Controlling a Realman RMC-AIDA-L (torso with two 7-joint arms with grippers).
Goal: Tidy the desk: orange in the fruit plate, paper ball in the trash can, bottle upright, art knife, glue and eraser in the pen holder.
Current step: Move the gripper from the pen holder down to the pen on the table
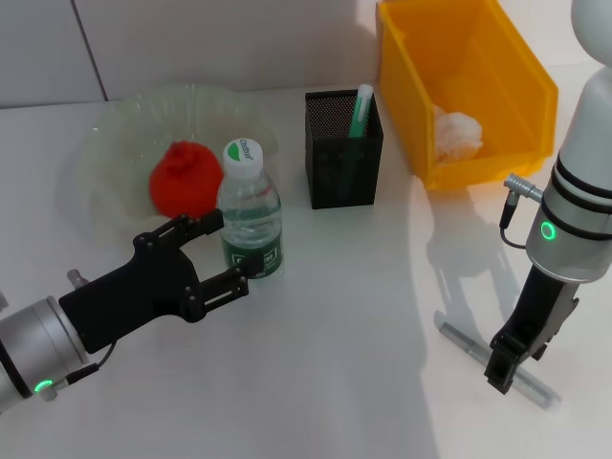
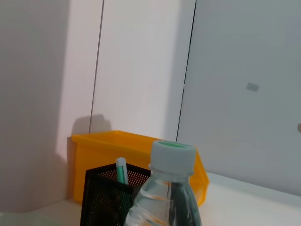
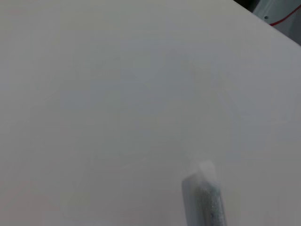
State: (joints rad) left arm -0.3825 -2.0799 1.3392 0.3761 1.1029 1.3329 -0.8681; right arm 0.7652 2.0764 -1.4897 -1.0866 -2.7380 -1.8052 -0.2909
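You have one orange [image 1: 184, 179] and one fruit plate [image 1: 115, 129], one bottle [image 1: 251, 212], one pen holder [image 1: 342, 153] with one green-tipped stick [image 1: 361, 113] standing in it, and one trash can [image 1: 465, 86] with one paper ball [image 1: 457, 134] inside. On the tabletop [image 1: 335, 335] you can count one long grey tool [image 1: 459, 342], the only loose thing of its kind. You also see two grippers, the left gripper [image 1: 216, 251] and the right gripper [image 1: 504, 373], one on each arm.
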